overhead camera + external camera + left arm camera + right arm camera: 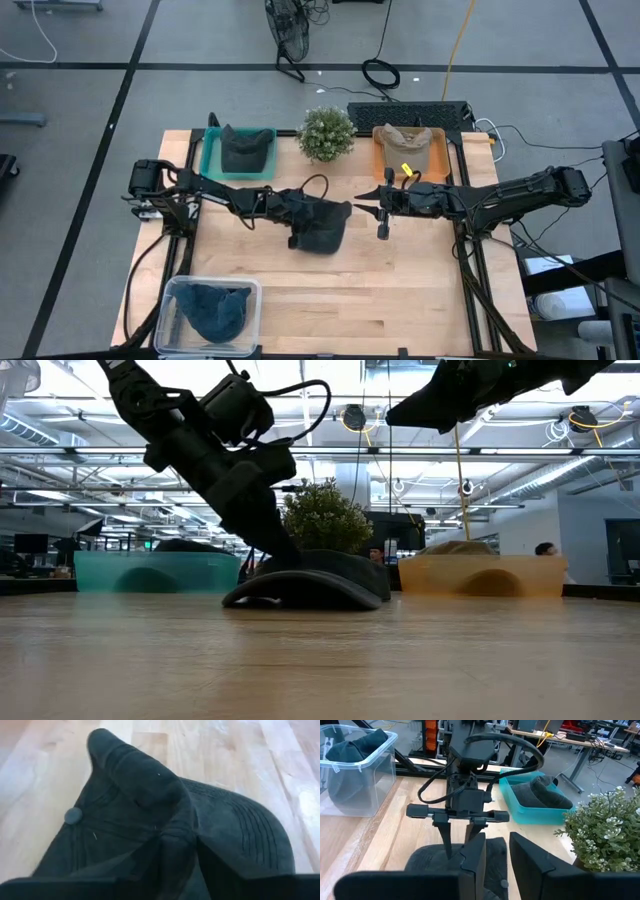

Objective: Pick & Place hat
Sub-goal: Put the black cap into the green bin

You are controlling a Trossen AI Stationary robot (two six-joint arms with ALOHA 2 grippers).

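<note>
In the high view your dark hat [322, 226] lies on the wooden surface [400, 290] at the centre of the frame, brim flat on the wood in the low view. Your left gripper [303, 215] has reached in from the left and sits down on the hat's crown; the left wrist view shows its fingers [135, 775] closing on a raised fold of the dark fabric between them, but they are not yet grasping the hat. Your right gripper [382, 212] hovers just right of the hat, up off the wood, and the right wrist view shows its fingers [472, 865] parted with a narrow gap and nothing between them. Toward the top of the high view, a teal tray [212, 156] at upper left holds another dark hat [246, 148], a small potted plant [326, 133] stands in the middle, and an orange tray [381, 160] to its right holds a tan hat [405, 141]. At lower left, a clear bin [176, 292] holds a blue hat [214, 310].
</note>
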